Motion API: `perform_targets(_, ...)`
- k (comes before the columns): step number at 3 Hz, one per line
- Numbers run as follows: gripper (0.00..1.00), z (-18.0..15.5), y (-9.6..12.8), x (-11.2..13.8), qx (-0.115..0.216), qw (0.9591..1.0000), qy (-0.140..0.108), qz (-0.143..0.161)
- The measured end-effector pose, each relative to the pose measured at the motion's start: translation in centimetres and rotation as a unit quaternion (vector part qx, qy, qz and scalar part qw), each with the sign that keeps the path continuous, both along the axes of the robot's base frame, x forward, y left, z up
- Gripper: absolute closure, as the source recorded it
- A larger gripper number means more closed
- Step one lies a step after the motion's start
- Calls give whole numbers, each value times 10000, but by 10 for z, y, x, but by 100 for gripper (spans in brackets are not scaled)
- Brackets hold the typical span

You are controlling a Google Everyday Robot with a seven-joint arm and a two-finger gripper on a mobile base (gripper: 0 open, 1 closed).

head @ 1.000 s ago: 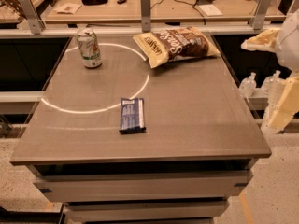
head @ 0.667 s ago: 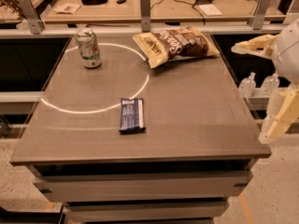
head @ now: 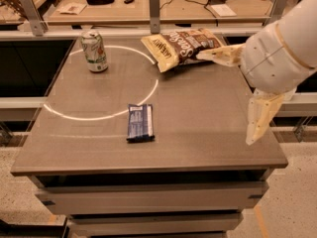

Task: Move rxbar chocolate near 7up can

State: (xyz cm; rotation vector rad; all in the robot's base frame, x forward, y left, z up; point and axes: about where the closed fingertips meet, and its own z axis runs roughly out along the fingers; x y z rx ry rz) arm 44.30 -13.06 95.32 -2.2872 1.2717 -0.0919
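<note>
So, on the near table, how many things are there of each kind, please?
Soda can: 1, the 7up can
Snack bar: 1, the rxbar chocolate
Chip bag: 1
Total: 3
The gripper hangs open over the right side of the table, holding nothing.

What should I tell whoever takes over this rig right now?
Claw: open and empty, above the right side of the table, with one finger reaching over the edge of the chip bag.
rxbar chocolate: lying flat near the front middle of the table, well apart from the claw.
7up can: upright at the back left, far from the bar.
Done: nothing; the bar is not yet grasped.
Left: bring the claw down to the bar, grip it, and set it beside the can.
</note>
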Motion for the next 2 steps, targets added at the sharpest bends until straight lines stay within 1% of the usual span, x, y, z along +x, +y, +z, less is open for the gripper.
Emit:
perform_targets(1,0,-15,36,17,-316,9962,-113,804)
perform_targets(2,0,-30,70,19,-601,9889,-146,1348)
